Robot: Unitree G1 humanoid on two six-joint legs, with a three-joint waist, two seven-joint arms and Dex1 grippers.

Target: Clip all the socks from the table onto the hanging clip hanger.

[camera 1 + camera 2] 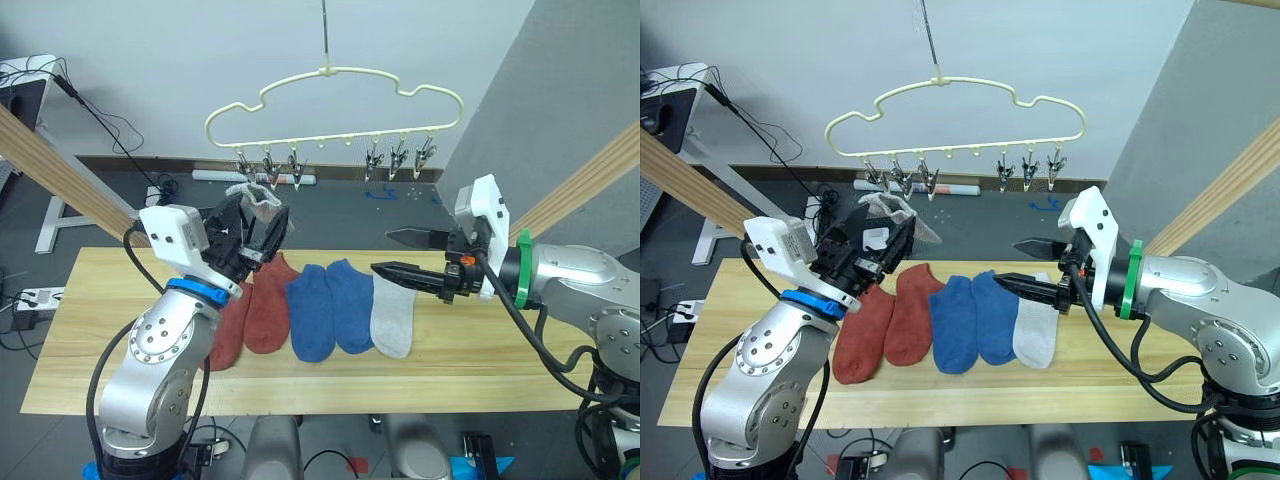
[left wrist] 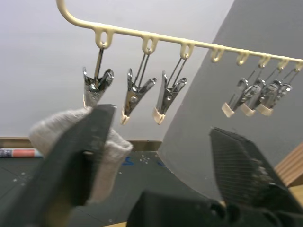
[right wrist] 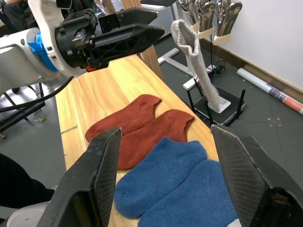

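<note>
The left gripper (image 1: 258, 225) is raised above the table (image 1: 90, 330) with its 2 fingers spread wide, just below the leftmost clips of the clip hanger (image 1: 335, 105). A light grey sock (image 3: 196, 61) hangs from the leftmost clip (image 2: 96, 86); its cuff lies against the inner face of 1 left finger (image 2: 78, 156), while the other finger stands apart from it. The right gripper (image 1: 392, 253) is level over the table, its jaws also spread wide and holding nothing, fingertips pointing toward the left gripper. Below and between the 2 grippers, 5 socks lie in a row on the table: 2 rust-red socks (image 1: 268, 305) nearest the left gripper, 2 blue socks (image 1: 328, 305) in the middle, and another grey sock (image 1: 393, 318) directly under the right fingertips.
</note>
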